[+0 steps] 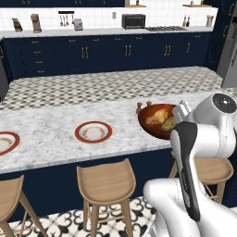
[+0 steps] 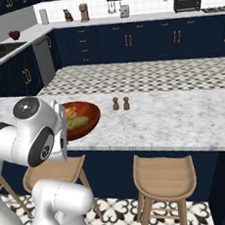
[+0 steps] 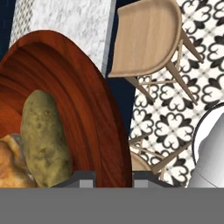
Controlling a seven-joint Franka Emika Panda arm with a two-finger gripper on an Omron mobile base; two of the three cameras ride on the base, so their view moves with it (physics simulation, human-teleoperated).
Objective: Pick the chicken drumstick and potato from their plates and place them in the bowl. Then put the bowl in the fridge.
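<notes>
The reddish-brown bowl (image 1: 155, 129) (image 2: 88, 118) (image 3: 87, 100) juts out past the counter's front edge, slightly tilted. Inside it the olive-tan potato (image 1: 169, 123) (image 2: 78, 123) (image 3: 43, 140) lies beside the golden-brown chicken drumstick (image 1: 155, 116) (image 2: 71, 111) (image 3: 8, 162). My gripper (image 3: 113, 179) is shut on the bowl's near rim, one fingertip inside and one outside. In the base views my own arm hides the hand and part of the bowl. Two red-rimmed plates (image 1: 93, 132) (image 1: 5, 142) lie bare on the counter to the left. The grey fridge (image 1: 230, 55) stands at the far right.
Salt and pepper shakers (image 1: 143, 107) (image 2: 121, 103) stand just behind the bowl on the marble counter (image 1: 51, 125). Wooden stools (image 1: 105, 180) (image 2: 163, 175) (image 3: 146, 39) line the counter's front, one directly under the bowl. Navy cabinets run along the back wall.
</notes>
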